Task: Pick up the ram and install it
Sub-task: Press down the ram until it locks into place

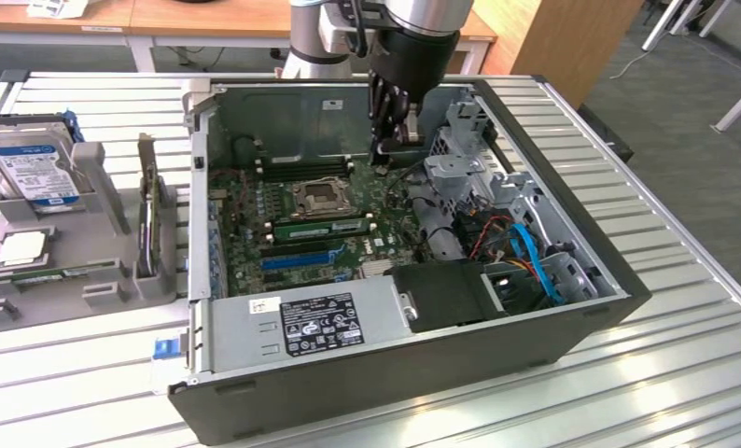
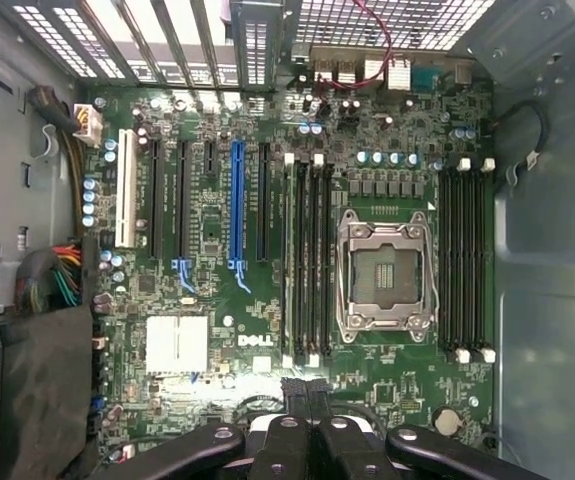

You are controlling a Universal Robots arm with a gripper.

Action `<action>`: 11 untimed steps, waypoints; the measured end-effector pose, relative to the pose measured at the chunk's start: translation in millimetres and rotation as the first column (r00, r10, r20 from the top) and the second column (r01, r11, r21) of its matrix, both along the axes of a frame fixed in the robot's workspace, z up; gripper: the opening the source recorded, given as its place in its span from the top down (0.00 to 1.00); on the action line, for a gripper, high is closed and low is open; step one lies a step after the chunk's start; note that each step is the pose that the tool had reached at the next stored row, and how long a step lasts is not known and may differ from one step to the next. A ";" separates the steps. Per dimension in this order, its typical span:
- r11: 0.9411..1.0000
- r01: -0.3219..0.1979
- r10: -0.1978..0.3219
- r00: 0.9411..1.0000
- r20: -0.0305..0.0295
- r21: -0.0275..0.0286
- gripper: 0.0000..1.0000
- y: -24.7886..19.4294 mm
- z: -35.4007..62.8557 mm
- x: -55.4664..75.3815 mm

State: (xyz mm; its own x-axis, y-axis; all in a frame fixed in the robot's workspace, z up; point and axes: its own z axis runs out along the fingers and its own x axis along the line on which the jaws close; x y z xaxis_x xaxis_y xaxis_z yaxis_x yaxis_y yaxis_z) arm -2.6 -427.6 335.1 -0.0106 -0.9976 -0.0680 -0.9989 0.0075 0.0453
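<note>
Slatted metal table (image 1: 694,373), open case (image 1: 576,322) lying on it, desks behind. Ram (image 1: 325,227) down in a slot just beside the empty socket (image 1: 318,196). Gripper (image 1: 387,149) pressed together, pinching nothing, hanging above the board, apart from the ram. By the look: pick-up done, install at or past seating. For any further press: even force along the stick, both latches. Counted: two rams, one socket, eight slots (image 2: 315,260) in two banks of four.

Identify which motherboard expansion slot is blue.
The long blue expansion slot, flanked by black slots on both sides; the only other coloured one, the white slot, sits at the row's end.
</note>
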 end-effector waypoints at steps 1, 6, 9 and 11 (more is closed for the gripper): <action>1.000 0.000 0.000 1.000 0.000 0.000 0.90 0.0 -0.7 0.0; 1.000 0.000 0.000 1.000 0.001 0.000 0.90 0.0 -4.0 0.0; 1.000 0.000 0.000 1.000 0.002 0.000 0.90 0.0 -6.0 0.0; 1.000 0.000 0.000 1.000 0.002 0.000 0.90 0.0 -7.2 0.0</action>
